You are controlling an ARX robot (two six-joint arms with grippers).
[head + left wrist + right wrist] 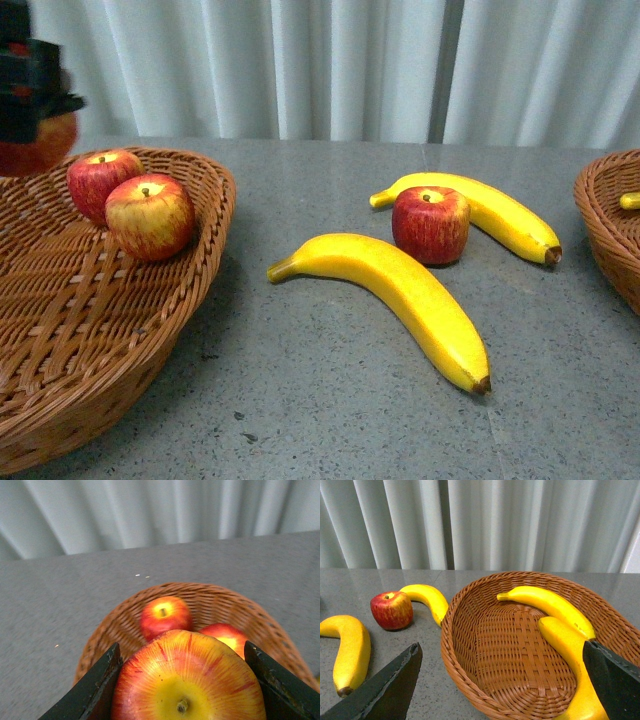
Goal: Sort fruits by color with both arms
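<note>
My left gripper (35,100) hangs at the far left over the left wicker basket (60,330), shut on a red-yellow apple (187,680) that fills the gap between its fingers (95,690). Two apples (100,180) (150,215) lie in that basket. A third apple (431,223) rests on the table between two bananas (400,300) (490,210). My right gripper (502,680) is open above the right basket (455,645), which holds two bananas (550,605) (570,650). The front view does not show the right gripper.
The table is grey stone (330,420), backed by a pale pleated curtain (350,60). The right basket's rim (605,215) shows at the front view's right edge, with a banana tip (630,200) inside.
</note>
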